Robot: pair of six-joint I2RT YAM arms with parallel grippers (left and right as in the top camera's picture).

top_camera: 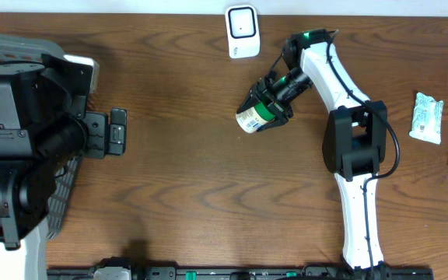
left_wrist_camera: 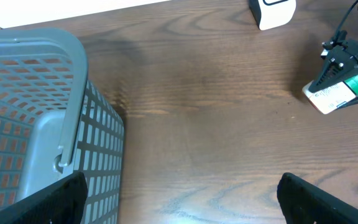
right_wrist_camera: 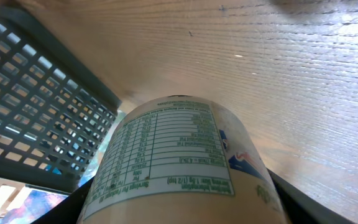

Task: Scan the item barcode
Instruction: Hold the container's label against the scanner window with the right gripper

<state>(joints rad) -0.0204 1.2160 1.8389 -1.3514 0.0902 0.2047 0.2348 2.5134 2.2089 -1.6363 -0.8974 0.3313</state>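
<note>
I've got right jaws pinching the can near the scanner by the surface's far edge; left jaws spread.

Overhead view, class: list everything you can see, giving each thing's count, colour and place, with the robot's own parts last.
table: one, brown wood, under everything
scanner: one, white, top centre
can: one, cream with green label, centre, held tilted
basket: one, grey, far left
packets: three, one pale green, two orange, right edge
left gripper: one, black, open, left, near basket
right gripper: one, black, centre, shut on can
</note>
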